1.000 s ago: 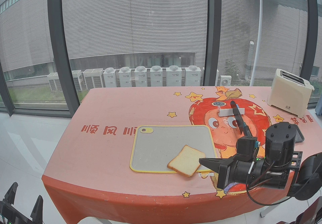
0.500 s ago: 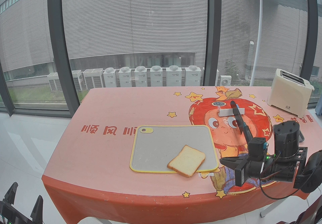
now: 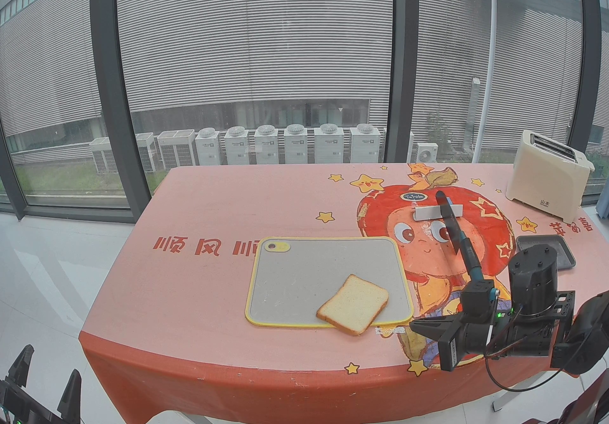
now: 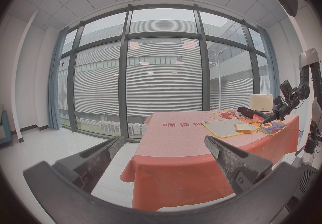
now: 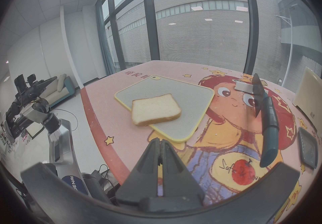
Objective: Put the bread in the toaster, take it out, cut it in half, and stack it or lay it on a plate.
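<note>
A slice of bread (image 3: 353, 303) (image 5: 155, 109) lies flat on the front right corner of the grey, yellow-rimmed cutting board (image 3: 304, 273) (image 5: 194, 95). My right gripper (image 3: 417, 325) (image 5: 160, 143) is shut and empty, low over the table's front edge, a short way right of the bread and pointing at it. The cream toaster (image 3: 549, 175) stands at the far right. A black-bladed knife (image 3: 455, 225) (image 5: 266, 124) rests on a white holder. My left gripper (image 3: 45, 374) (image 4: 164, 154) hangs open below and left of the table, far from the bread (image 4: 244, 128).
A small dark tray (image 3: 547, 251) (image 5: 307, 147) lies on the table between the toaster and my right arm. The pink tablecloth (image 3: 222, 216) is bare left of the cutting board. Tall windows stand behind the table.
My right gripper has drawn back from the bread's edge to the right and sunk toward the table's front edge. The bread and the left arm have not moved.
</note>
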